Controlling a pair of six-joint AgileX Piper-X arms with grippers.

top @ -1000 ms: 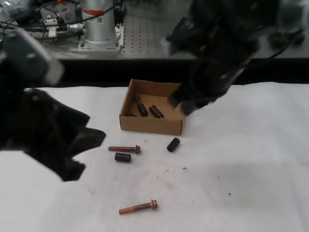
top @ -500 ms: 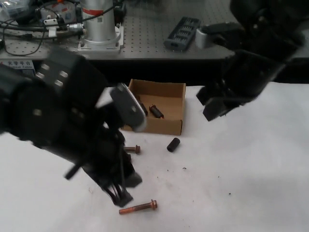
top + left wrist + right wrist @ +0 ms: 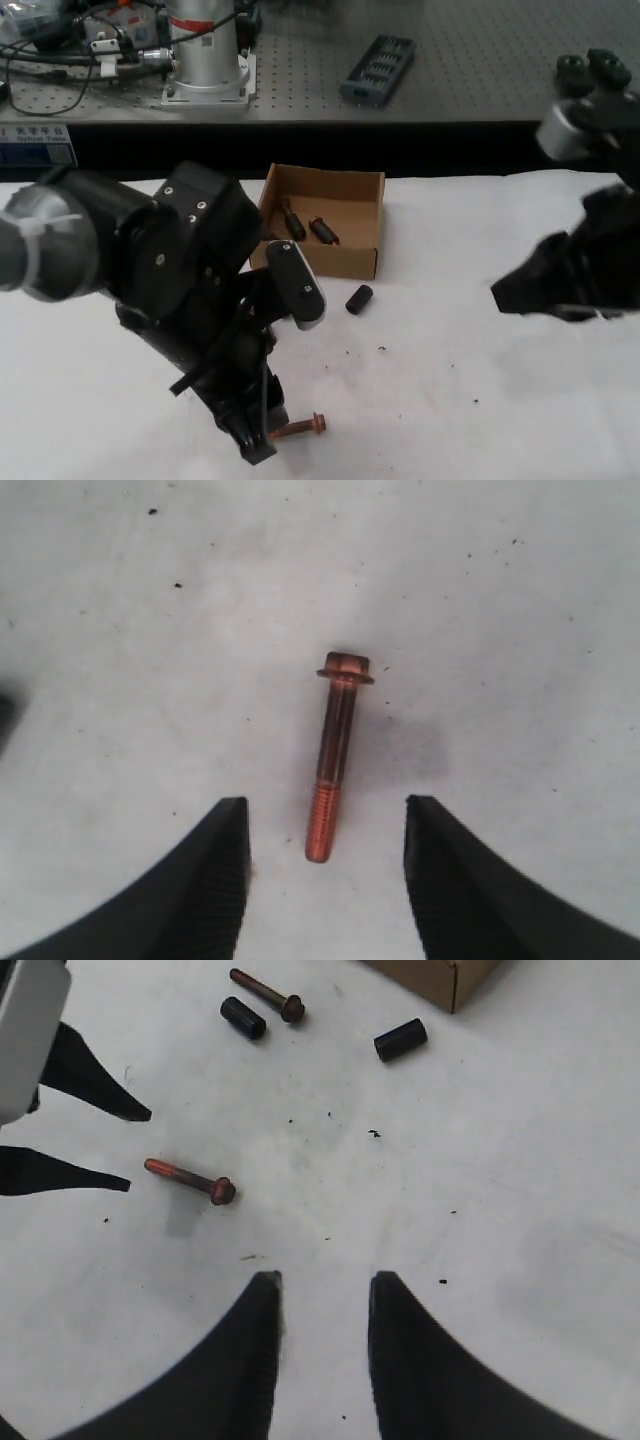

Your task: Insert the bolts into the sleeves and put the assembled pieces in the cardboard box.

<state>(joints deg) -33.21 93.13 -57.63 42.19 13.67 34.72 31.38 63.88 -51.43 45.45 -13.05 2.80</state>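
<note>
My left gripper hovers open above the bolt; closing on its threaded tip alone could pivot or eject it.

Left pincer sits spread wide with the bolt lying beyond the fingertips, bare worktop either side. Right pincer hangs over open worktop; nearest clutter is a sleeve beside the box.

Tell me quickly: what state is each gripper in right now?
Left gripper: open, with the threaded end of a bolt below its fingers, not gripped.
Right gripper: open, holding nothing.
</note>
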